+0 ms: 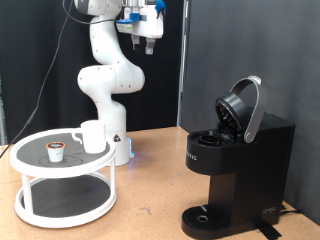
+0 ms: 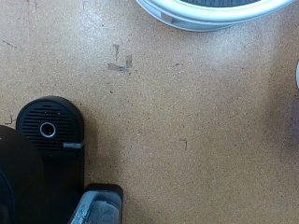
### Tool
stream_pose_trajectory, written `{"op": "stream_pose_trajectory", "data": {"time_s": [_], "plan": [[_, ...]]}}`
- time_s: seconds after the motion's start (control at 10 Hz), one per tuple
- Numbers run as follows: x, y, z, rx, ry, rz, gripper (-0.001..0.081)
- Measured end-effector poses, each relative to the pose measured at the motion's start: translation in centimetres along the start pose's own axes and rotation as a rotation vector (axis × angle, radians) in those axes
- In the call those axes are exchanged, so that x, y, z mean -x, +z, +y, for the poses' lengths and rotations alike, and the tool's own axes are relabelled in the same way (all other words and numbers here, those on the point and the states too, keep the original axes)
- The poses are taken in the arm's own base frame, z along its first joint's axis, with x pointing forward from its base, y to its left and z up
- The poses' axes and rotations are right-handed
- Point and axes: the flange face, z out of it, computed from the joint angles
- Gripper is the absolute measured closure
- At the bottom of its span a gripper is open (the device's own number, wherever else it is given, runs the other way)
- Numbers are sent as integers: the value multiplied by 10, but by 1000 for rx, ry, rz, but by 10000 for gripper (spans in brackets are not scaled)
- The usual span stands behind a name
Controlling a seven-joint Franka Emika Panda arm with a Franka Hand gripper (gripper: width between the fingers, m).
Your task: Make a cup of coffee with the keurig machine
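The keurig machine [image 1: 237, 165] stands on the wooden table at the exterior view's right, its rounded lid [image 1: 243, 108] hinged up and open. Its round drip base [image 1: 205, 217] is bare. The cup [image 1: 92, 136], a small white mug, stands on the top tier of the white tray stand [image 1: 40, 165] at the left. A tiny white pod with a dark top [image 1: 56, 151] sits beside it. My gripper [image 1: 148, 43] hangs high above the table, between stand and machine, holding nothing I can see. The wrist view looks straight down on the drip base [image 2: 49, 129]; no fingers show there.
The arm's white base [image 1: 112, 110] stands behind the tray stand. A dark wall panel is behind the machine. The wrist view shows bare wooden tabletop [image 2: 187, 121] between the machine and the stand's rim [image 2: 210, 17].
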Motion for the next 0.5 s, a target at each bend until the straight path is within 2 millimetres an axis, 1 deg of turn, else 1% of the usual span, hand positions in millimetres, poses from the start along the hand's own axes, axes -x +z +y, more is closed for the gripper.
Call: {"op": "stream_pose_trajectory", "data": {"time_s": [0.1, 0.2, 0.5], "plan": [[-2, 0, -2, 1, 1, -3, 72], [-8, -1, -7, 8, 1, -13, 72], [-50, -2, -35, -9, 25, -6, 72]]}}
